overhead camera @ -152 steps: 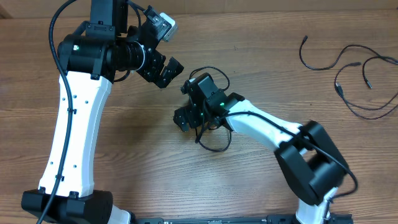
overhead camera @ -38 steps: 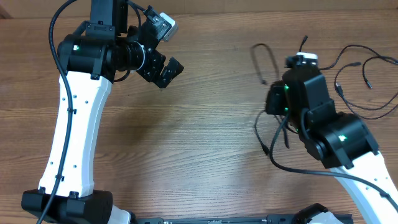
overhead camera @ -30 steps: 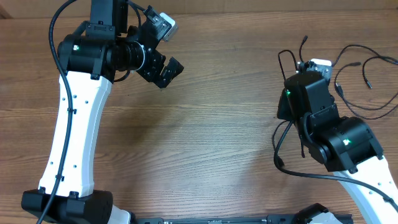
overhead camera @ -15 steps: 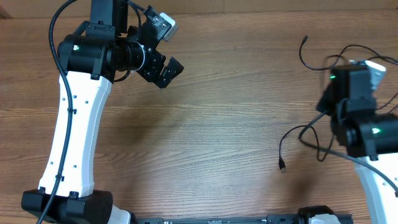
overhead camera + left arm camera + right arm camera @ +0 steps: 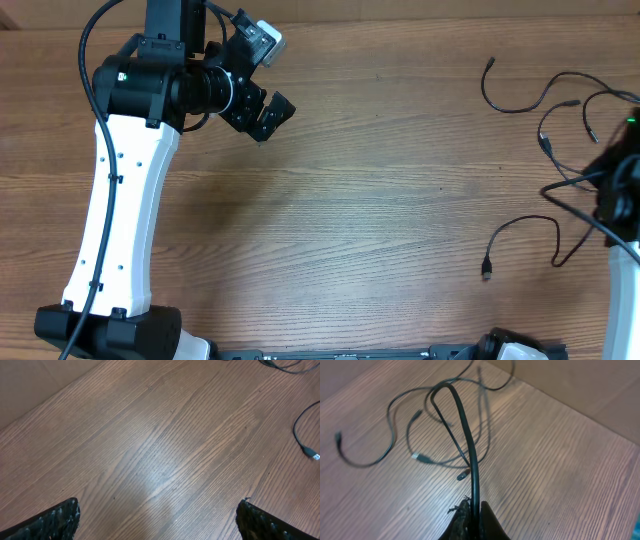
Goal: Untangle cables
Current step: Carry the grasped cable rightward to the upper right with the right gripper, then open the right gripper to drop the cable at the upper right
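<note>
The left hand (image 5: 272, 117) is held wide apart above the tabletop (image 5: 350, 220), and nothing is touched by it. The right hand (image 5: 472, 519) is pinched together on one cable (image 5: 471, 445), which is held up in a narrow loop. The other cables (image 5: 516, 110) are spread loose at the tabletop's far right corner.
</note>
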Action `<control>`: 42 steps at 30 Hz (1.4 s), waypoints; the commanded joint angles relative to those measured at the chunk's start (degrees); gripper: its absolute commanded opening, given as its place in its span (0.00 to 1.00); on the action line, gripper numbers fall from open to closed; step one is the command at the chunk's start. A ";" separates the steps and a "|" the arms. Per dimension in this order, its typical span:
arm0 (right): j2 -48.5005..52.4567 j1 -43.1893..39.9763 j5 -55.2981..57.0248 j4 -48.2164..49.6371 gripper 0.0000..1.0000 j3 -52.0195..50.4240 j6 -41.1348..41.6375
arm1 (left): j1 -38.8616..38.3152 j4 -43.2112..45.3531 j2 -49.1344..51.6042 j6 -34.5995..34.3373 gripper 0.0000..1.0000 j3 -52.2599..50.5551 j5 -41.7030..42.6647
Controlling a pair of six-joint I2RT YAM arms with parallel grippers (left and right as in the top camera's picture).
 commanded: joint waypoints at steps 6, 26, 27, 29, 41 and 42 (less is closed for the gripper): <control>3.74 -10.12 -8.44 3.54 0.04 -0.24 0.50 | 0.57 0.02 -0.96 1.51 1.00 0.52 0.04; 15.50 -30.25 -28.74 9.60 0.04 -0.24 0.48 | 0.57 0.02 -0.96 1.51 1.00 0.52 0.04; 16.00 -30.84 -29.20 9.64 0.04 -0.24 0.48 | 0.57 0.00 -0.96 1.51 1.00 0.52 0.04; 17.07 -31.85 -29.20 9.86 0.04 -0.24 0.48 | 0.57 0.02 -0.96 1.51 1.00 0.52 0.04; 20.85 -38.29 -29.59 17.99 0.04 -0.24 4.98 | 0.57 0.02 -0.96 1.51 1.00 0.52 0.04; 20.85 -39.08 -29.59 19.08 0.04 -0.24 4.96 | 0.57 0.00 -0.96 1.51 1.00 0.52 0.04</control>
